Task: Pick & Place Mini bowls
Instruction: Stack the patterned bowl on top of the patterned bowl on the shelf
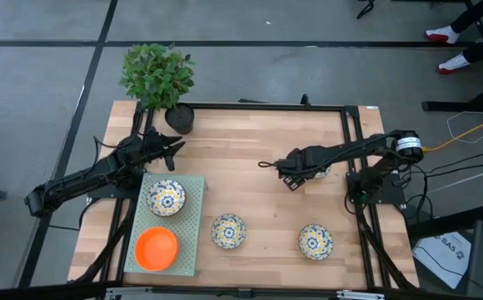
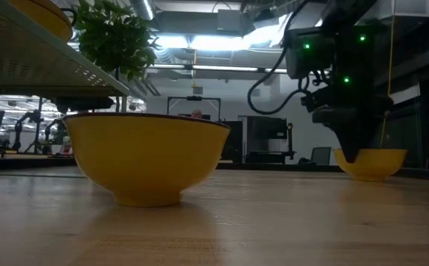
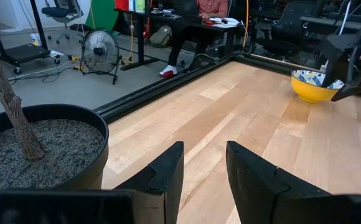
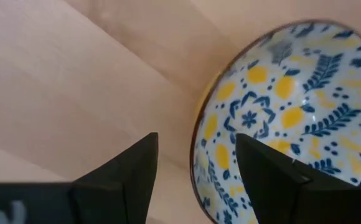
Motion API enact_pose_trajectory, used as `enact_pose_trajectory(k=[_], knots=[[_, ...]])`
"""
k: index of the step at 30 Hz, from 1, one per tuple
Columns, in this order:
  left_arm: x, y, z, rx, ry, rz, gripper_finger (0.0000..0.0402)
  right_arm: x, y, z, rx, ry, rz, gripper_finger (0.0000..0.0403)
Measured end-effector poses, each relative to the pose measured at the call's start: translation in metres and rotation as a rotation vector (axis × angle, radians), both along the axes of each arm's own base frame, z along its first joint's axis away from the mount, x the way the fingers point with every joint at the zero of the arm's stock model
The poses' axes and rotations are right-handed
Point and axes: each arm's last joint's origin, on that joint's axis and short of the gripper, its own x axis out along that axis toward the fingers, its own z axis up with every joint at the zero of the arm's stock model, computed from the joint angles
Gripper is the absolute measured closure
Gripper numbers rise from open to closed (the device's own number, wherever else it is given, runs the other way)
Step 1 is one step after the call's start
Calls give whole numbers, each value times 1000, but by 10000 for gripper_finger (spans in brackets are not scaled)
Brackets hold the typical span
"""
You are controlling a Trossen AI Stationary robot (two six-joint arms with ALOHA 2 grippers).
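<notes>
1. Step in hand, as judged: approach for a pick; right gripper [image 4: 196, 177] poised over the rim of a patterned bowl [image 4: 280, 118] at the table's [image 1: 250, 150] right-centre, fingers spread, one outside the wall, one inside; nothing gripped yet.
2. Next move calls for: descent so the rim sits between the fingers, then closing on the wall, lift, carry to the green tray [image 1: 198, 187] at front left.
3. Bowls elsewhere: patterned one [image 1: 166, 197] and orange one [image 1: 156, 248] already on the tray; two more patterned on bare wood, one just beside the tray [image 1: 228, 231], one front right [image 1: 316, 241].
4. Left gripper [image 3: 204, 168] idle near the plant pot [image 3: 43, 140], fingers apart, empty.
5. Hidden or unclear: target bowl almost wholly covered by the right arm from overhead; finger-to-rim contact not readable; low camera blocked by a near bowl [image 2: 146, 157], far bowl [image 2: 370, 162] partly behind the gripper; tray there cut off at the corner.
</notes>
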Motion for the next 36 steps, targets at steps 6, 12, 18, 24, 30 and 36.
enact_pose_trajectory(k=[6,12,18,24,30,36], knots=[[0,0,0,0,0,0,288,-4,0,-6,9,13,-4,246],[0,0,0,0,0,0,288,-1,0,-6,11,-12,-1,353],[0,0,0,0,0,0,288,2,1,-4,20,-47,-15,378],[0,0,0,0,0,0,288,12,3,6,54,-107,-5,390],[0,0,0,0,0,0,288,22,3,15,60,-146,128,390],[0,0,0,0,0,0,288,29,7,19,49,-170,320,391]])
